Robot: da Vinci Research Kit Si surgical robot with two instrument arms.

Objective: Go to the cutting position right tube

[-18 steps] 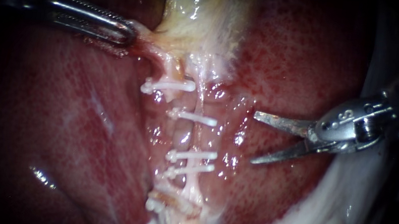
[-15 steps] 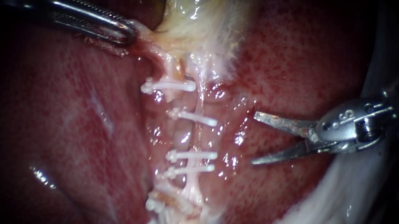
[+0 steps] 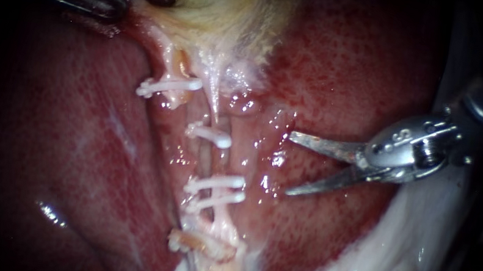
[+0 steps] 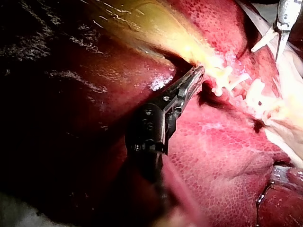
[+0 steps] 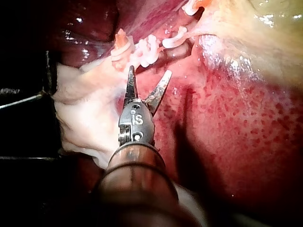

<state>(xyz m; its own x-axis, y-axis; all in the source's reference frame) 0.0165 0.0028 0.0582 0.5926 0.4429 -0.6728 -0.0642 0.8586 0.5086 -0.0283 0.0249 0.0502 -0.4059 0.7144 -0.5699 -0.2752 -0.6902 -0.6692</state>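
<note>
My left instrument (image 3: 116,4) comes in along the upper left, its jaws shut on the pale neck of the gallbladder (image 3: 226,10); the left wrist view shows the same hold (image 4: 195,76). Below it a pale tube (image 3: 218,160) runs down the groove in the liver (image 3: 353,75) and carries white clips (image 3: 211,135) (image 3: 215,183). Another clip (image 3: 167,86) sits on a strand further left. My right instrument (image 3: 288,164) has two blades standing open, just right of the clipped tube and apart from it. Its blades (image 5: 149,73) point at the clips (image 5: 147,49).
Dark liver lobe (image 3: 55,149) fills the left. White fatty tissue (image 3: 385,270) lies under my right instrument's shaft. A lower clip (image 3: 197,244) sits on frayed tissue near the bottom. My right instrument's blades (image 4: 272,42) show beyond the clips in the left wrist view.
My left instrument has pulled the gallbladder neck up and to the left, dragging tubes and clips leftward. My right instrument has shifted slightly left, blades still open.
</note>
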